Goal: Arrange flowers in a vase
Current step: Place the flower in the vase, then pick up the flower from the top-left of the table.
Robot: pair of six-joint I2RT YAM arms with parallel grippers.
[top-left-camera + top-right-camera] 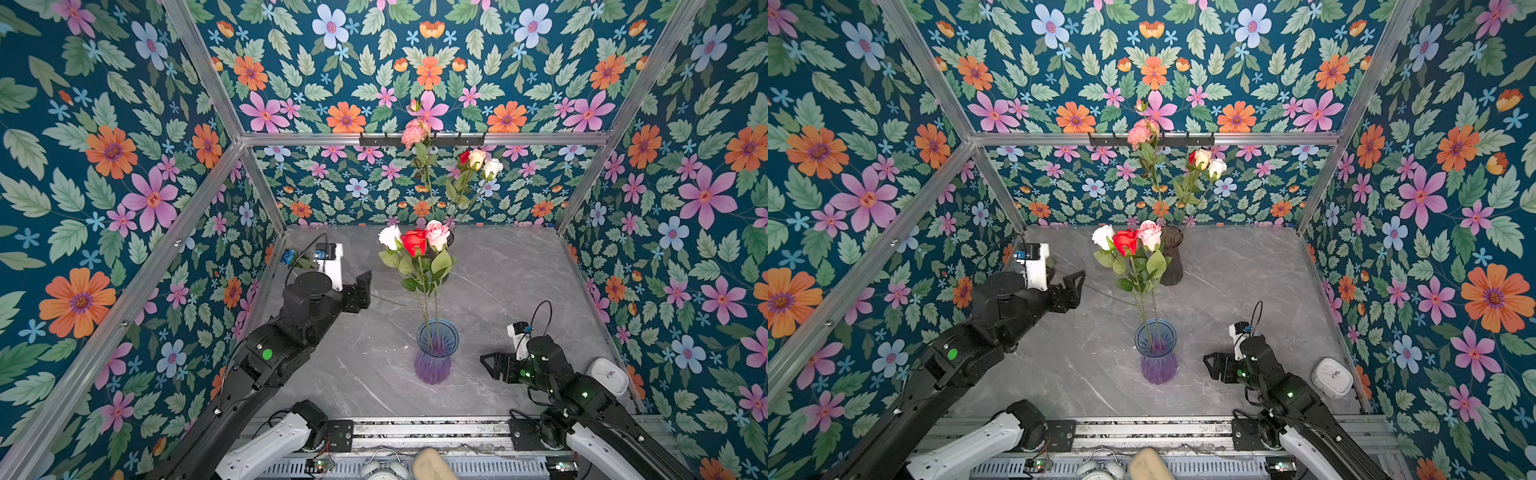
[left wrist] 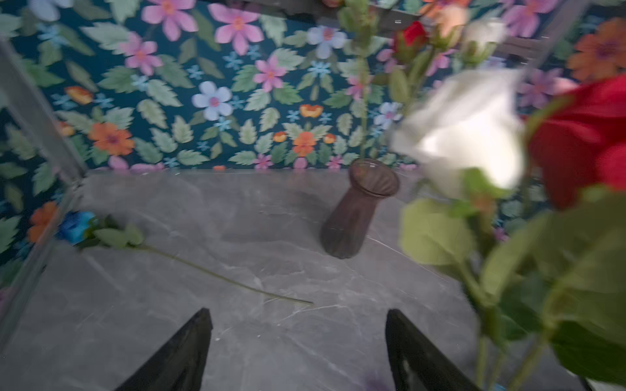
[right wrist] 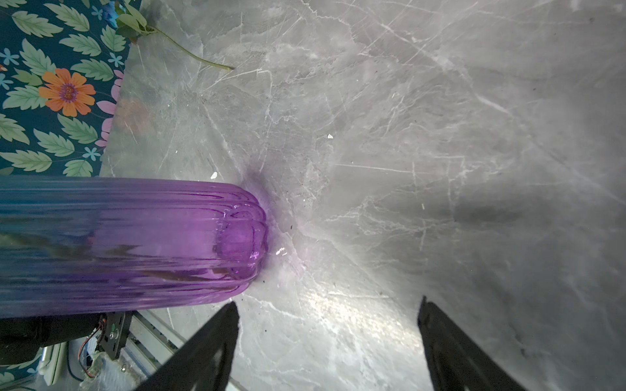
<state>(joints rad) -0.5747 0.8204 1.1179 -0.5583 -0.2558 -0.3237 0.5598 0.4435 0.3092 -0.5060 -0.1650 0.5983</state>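
Your left pincer (image 2: pixel 297 311) and right pincer (image 3: pixel 328 301) stand released, empty. Three roses (image 1: pixel 415 241) stand in the purple vase (image 1: pixel 432 365) near the desk's (image 1: pixel 519 291) front edge; a blue rose (image 2: pixel 76 226) lies at its left edge.

Both arms black, boxy links: left arm (image 1: pixel 286 332) carries a round green sticker (image 1: pixel 267 354); right arm (image 1: pixel 598 401) shows small green LEDs (image 1: pixel 584 394). White base links (image 1: pixel 270 442); white camera block (image 1: pixel 333 266) at each wrist, thin black cable loop (image 1: pixel 542 309) on top; fingers (image 2: pixel 183 355) flat black wedges.
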